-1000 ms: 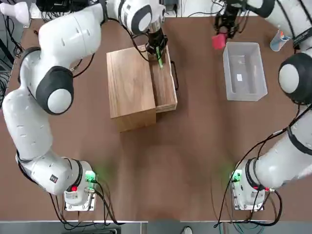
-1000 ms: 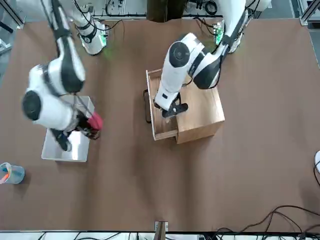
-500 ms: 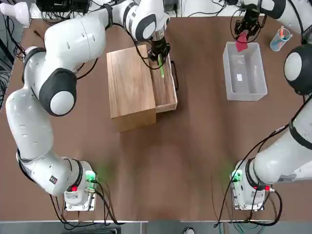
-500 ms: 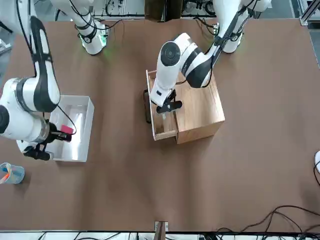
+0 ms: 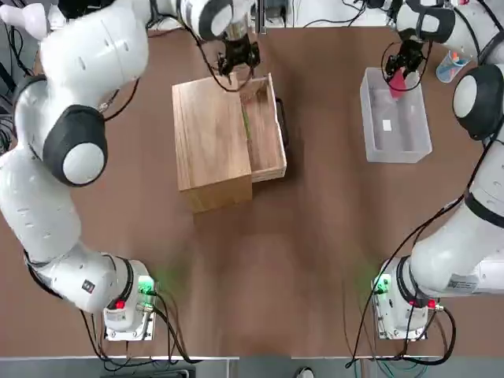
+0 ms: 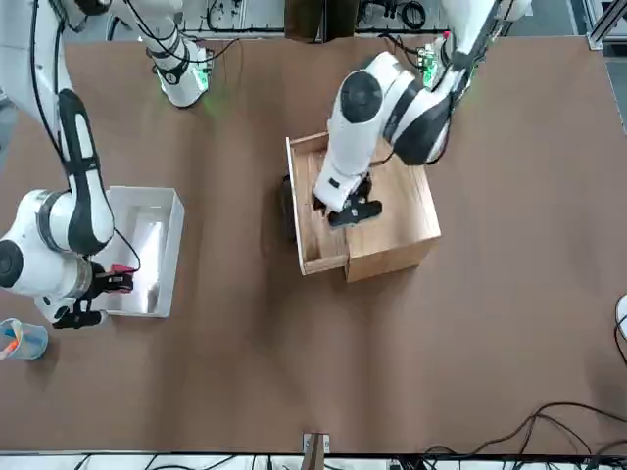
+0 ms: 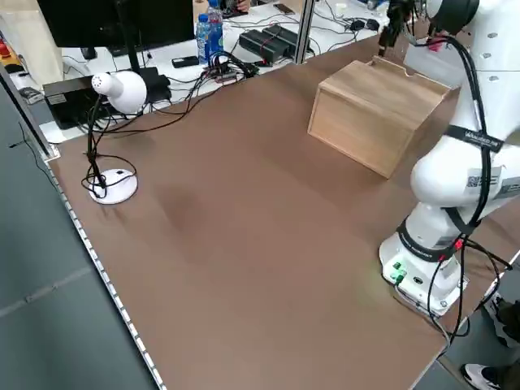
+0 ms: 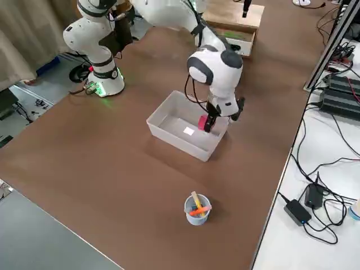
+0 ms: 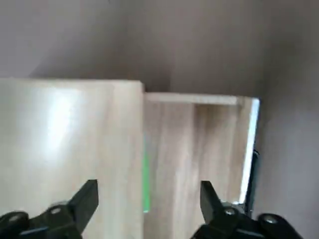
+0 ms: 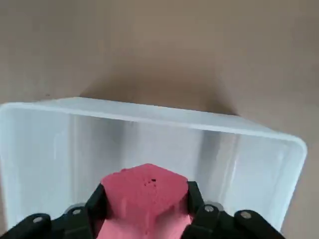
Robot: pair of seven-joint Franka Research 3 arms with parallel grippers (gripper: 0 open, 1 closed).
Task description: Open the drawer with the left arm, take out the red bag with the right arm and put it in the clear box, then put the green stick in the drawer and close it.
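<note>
The drawer (image 5: 268,138) stands pulled out of the light wooden box (image 5: 209,142), its dark bar handle (image 5: 282,126) toward the table's middle. The green stick (image 5: 246,124) lies loose inside the drawer along the box's side; it also shows in the left wrist view as a green stick (image 9: 145,181). My left gripper (image 5: 238,57) hovers open over the drawer's far end, holding nothing. My right gripper (image 5: 403,72) is opening around the red bag (image 10: 144,196), hanging at the far end of the clear box (image 5: 409,142), just inside its rim.
A small blue cup (image 5: 450,67) with coloured sticks stands just beyond the clear box at the far right. A white desk lamp (image 7: 122,89) and cables sit off the table's far left corner. Bare brown tabletop (image 5: 315,260) lies between the box and the arm bases.
My left gripper opened and let go of the green stick, which now lies in the drawer; the gripper drew back toward the far end. My right gripper carried the red bag down over the clear box.
</note>
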